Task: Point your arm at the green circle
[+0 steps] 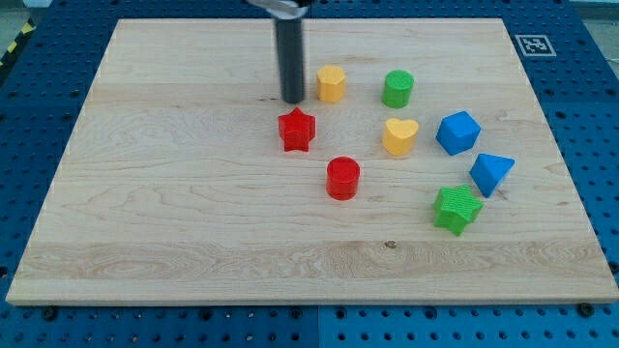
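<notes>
The green circle (397, 88) stands on the wooden board toward the view's top, right of centre. My tip (292, 99) rests on the board well to the left of it. The yellow hexagon block (332, 84) sits between my tip and the green circle, just right of the tip. The red star (297, 130) lies just below my tip.
A red cylinder (342, 178) sits near the centre. A yellow heart (399, 136) lies below the green circle. A blue cube (457, 132), a blue triangular block (490, 173) and a green star (456, 209) stand at the right. The wooden board (174, 193) lies on a blue pegboard.
</notes>
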`<state>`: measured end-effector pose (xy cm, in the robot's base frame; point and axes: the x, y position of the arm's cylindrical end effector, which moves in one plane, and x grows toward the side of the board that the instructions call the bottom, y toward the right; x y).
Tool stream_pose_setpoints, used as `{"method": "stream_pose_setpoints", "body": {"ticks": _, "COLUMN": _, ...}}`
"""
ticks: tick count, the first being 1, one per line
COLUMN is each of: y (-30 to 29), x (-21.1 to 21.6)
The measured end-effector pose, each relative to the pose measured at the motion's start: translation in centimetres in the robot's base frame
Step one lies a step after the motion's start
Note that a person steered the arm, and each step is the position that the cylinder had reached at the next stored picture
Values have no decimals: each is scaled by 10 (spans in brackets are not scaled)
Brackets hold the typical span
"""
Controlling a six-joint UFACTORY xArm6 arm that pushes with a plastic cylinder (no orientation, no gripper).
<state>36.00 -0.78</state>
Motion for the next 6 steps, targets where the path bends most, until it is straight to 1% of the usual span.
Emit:
{"method": "stream_pose_setpoints", "body": {"ticks": 2, "y": 46, "x": 20}}
{"method": "stream_pose_setpoints", "body": {"ticks": 4, "y": 164, "x": 24}}
{"method": "stream_pose_setpoints", "body": {"ticks": 5, "y": 214, "x": 21}}
{"method": "stream_pose_setpoints", "body": {"ticks": 6, "y": 221, "x": -13}}
